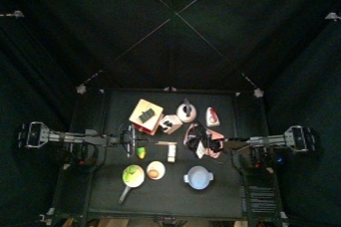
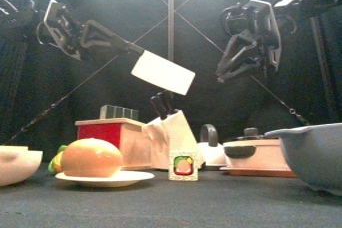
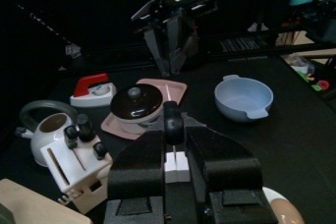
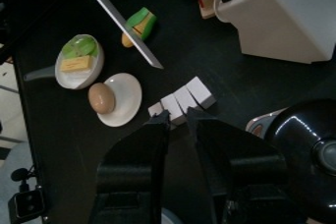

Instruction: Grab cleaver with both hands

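The cleaver (image 2: 162,71) stands in the air above the middle of the table, its pale blade tilted down and its black handle running up into my left gripper. It also shows in the left wrist view (image 3: 174,0) and, edge-on, in the right wrist view (image 4: 121,24). My left gripper (image 3: 171,120) is part open, holding the cleaver by its handle, and hangs high at the left in the front view (image 2: 60,32). My right gripper (image 4: 184,130) is open and empty, high at the right (image 2: 247,57), looking down past the blade.
A white knife block (image 2: 167,137) and a red box (image 2: 114,137) stand behind an egg on a plate (image 2: 91,157) and a sliced toy sushi roll. A lidded pot (image 3: 138,105) sits on a pink board. A pale bowl (image 3: 243,95) and a kettle (image 3: 39,120) stand nearby.
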Controlling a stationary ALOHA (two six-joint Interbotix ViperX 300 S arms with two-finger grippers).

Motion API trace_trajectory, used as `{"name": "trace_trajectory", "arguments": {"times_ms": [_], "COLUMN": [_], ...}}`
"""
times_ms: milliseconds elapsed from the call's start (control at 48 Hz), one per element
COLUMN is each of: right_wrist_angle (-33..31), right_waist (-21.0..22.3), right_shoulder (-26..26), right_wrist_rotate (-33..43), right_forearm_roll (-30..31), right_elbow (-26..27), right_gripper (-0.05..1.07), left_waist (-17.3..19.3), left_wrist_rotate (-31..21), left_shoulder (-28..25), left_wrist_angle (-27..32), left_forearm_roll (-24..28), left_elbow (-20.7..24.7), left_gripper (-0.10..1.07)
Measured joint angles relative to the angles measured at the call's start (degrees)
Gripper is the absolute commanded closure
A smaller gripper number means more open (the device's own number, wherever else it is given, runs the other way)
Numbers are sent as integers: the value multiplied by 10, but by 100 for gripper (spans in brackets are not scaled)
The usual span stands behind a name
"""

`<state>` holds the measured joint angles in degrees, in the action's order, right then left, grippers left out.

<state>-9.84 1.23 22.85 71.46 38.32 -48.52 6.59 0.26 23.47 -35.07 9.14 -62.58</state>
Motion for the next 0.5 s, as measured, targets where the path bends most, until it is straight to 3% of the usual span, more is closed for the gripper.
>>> {"name": "trace_trajectory", "arguments": {"times_ms": [250,417,500], "right_wrist_angle": [-12,-57,-119], "right_waist": [-14,-15,-15], "right_shoulder": [24,28,27], "right_wrist_rotate": [10,7,4], "right_forearm_roll": [-12,-127,-196], "right_elbow": [1,20,46], "right_gripper": [37,37,37], "left_waist": [1,9,11], "left_wrist_rotate": [0,0,0], "left_shoulder": [-11,-19,-22], "left_wrist_angle": [-28,-30,-30], "left_forearm_roll": [1,1,1], "left_elbow": [8,10,10], "left_gripper": [55,55,55]}}
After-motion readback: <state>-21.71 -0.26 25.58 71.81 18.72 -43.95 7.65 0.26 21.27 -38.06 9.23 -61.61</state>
